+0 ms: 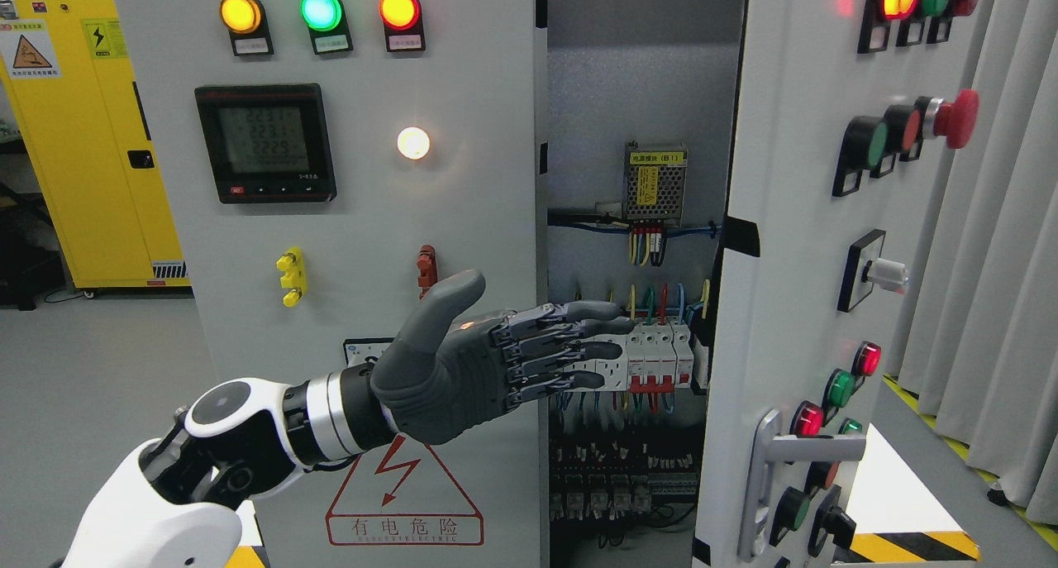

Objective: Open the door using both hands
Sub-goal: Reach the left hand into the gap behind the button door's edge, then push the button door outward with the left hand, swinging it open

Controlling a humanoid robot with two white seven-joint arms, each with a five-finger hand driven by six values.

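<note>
one left hand (496, 357) open, right door (793, 270) ajar

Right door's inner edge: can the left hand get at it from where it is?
Probably yes. The left hand is open, fingers extended into the gap, and nothing stands between it and the right door, already swung ajar.

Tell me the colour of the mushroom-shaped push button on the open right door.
Red mushroom-shaped push button, clearest in the head view, upper right.

bright, even indoor light, sharp at centre

we see glare blooming off the lit lamps (321, 11) at top, and soft blur at the right edge.
</note>
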